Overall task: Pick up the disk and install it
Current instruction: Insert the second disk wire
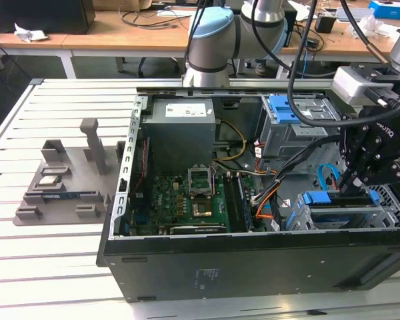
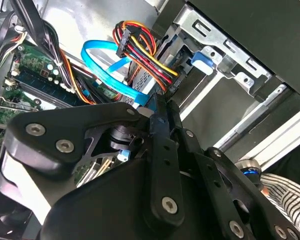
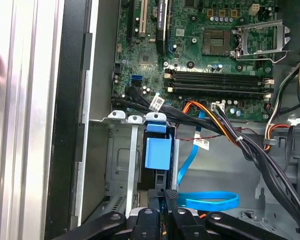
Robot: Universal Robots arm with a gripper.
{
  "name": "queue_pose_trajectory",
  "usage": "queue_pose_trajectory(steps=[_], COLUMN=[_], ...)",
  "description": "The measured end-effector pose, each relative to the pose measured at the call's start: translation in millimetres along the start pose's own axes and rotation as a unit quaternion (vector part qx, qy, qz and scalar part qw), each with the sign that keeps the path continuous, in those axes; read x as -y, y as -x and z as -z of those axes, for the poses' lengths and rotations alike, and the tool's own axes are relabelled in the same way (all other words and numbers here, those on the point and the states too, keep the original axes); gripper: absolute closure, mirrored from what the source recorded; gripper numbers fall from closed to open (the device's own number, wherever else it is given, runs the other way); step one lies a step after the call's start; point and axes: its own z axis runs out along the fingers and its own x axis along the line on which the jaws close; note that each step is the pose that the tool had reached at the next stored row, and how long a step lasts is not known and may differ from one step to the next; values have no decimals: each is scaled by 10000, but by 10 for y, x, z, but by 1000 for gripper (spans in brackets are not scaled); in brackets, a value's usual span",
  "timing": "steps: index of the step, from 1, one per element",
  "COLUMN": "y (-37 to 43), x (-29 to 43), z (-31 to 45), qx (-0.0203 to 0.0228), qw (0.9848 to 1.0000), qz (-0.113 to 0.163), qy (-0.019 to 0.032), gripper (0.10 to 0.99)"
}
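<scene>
On a slatted white tabletop (image 1: 47,253) lies an open computer case (image 1: 207,267), its motherboard (image 1: 187,203) exposed. The tool (image 1: 360,179) reaches into the lower drive cage (image 1: 333,217) at the exterior view's right, fingers closed narrowly on the disk (image 3: 157,152), which stands on edge in the cage slot, blue handle facing outward.

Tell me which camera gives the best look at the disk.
The first wrist view: the disk stands edge-on in the drive cage, blue handle facing the camera. The exterior view shows its blue top; in the second wrist view I cannot pick it out.
</scene>
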Motion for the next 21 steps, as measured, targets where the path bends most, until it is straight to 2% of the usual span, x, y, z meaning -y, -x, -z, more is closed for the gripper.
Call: queue_pose_trajectory(steps=[2,3,9,15,16,17,18,21], y=[0,1,-2,2,2,2,1,7], x=[0,1,1,11,11,11,11,4], z=[-3,-11,5,-44,-48,-46,-42,91], qx=[21,46,36,38,40,38,36,37], qw=[10000,10000,10000,10000,10000,10000,10000,10000], qz=[1,2,1,2,3,2,2,2], qy=[-2,-2,-2,-2,-1,-1,-1,-1], gripper=[925,925,925,925,855,855,788,788])
